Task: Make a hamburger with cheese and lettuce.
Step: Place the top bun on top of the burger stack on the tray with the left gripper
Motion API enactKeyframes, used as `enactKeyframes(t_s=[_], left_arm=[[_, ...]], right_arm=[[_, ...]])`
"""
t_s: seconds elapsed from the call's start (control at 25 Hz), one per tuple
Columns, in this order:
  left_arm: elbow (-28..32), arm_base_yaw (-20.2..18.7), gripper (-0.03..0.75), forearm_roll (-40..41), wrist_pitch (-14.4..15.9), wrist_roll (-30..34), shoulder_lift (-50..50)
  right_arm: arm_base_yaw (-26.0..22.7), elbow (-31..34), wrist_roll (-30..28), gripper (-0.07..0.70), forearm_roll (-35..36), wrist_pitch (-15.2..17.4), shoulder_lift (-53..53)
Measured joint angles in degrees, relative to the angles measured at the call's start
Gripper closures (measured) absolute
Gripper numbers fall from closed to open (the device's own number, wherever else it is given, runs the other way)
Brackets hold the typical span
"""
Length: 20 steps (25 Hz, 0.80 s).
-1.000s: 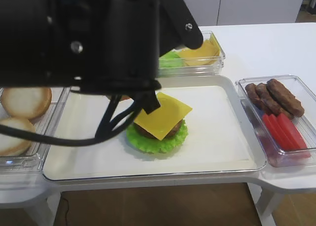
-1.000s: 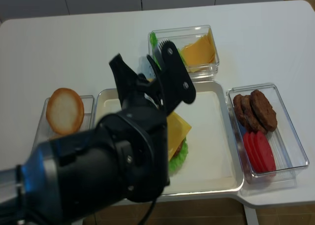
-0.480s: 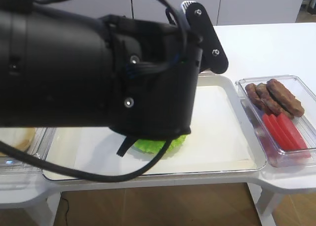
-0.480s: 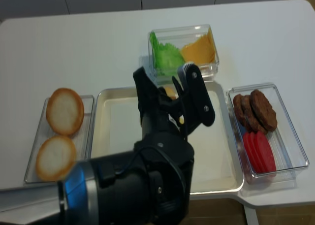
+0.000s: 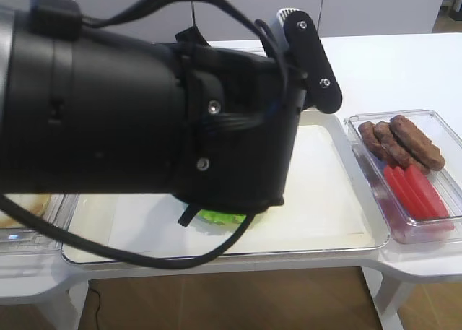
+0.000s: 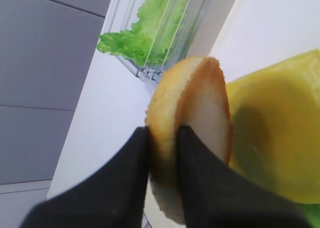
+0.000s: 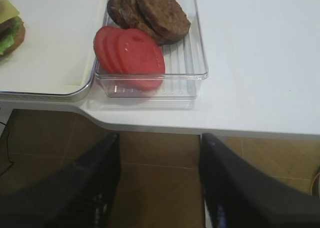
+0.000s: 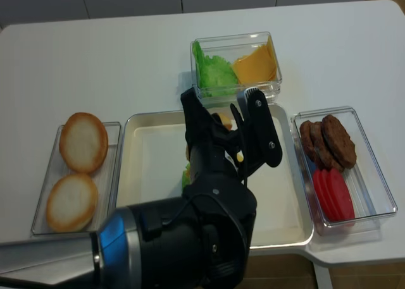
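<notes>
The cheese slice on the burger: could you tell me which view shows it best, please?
The left wrist view: the cheese fills its right side, behind the bun in the left gripper. The right wrist view catches only a corner; in both high views the arm hides it.

Tray (image 8: 304, 229): brushed metal, dull sheen, white matt liner.
Side boxes (image 8: 373, 175): clear ribbed plastic, glossy.
Table (image 8: 95, 61): smooth white, faint gloss.
Left gripper (image 6: 162, 158): matt black plastic fingers.
Bun (image 6: 192, 138): golden crust, pale porous face.
Cheese (image 6: 280, 138): smooth yellow, waxy.
Tomato slices (image 7: 132, 56): matt red.
Floor (image 7: 160, 193): glossy brown tile.
</notes>
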Motion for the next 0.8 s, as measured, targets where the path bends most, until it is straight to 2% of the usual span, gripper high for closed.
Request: enactKeyframes(t_s=[0.8], left_arm=[[-0.12,0.00,0.604,-1.36,-0.11,-0.18,0.04]], right_arm=[[0.00,0.00,0.00,0.244,0.00,0.00,0.00]])
